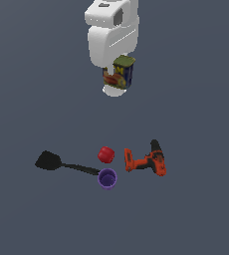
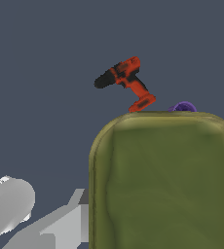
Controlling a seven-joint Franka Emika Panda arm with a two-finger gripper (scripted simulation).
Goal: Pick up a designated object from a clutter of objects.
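Note:
The tin can (image 1: 120,72), with an olive-yellow top and dark blue sides bearing a red-yellow label, hangs in the air well above the other objects. My gripper (image 1: 115,83) is shut on it under the white arm (image 1: 110,30). In the wrist view the can's olive top (image 2: 162,180) fills much of the frame, and one grey finger (image 2: 60,221) shows beside it. The rest of the clutter lies on the ground below: red ball (image 1: 105,154), purple cup (image 1: 107,179), black spatula (image 1: 61,163) and orange-and-black power drill (image 1: 147,159).
The ground is a flat dark grey surface. The wrist view also shows the drill (image 2: 126,82) and the rim of the purple cup (image 2: 183,107) just past the can's edge. A pale rounded part of the arm (image 2: 7,206) shows in that view.

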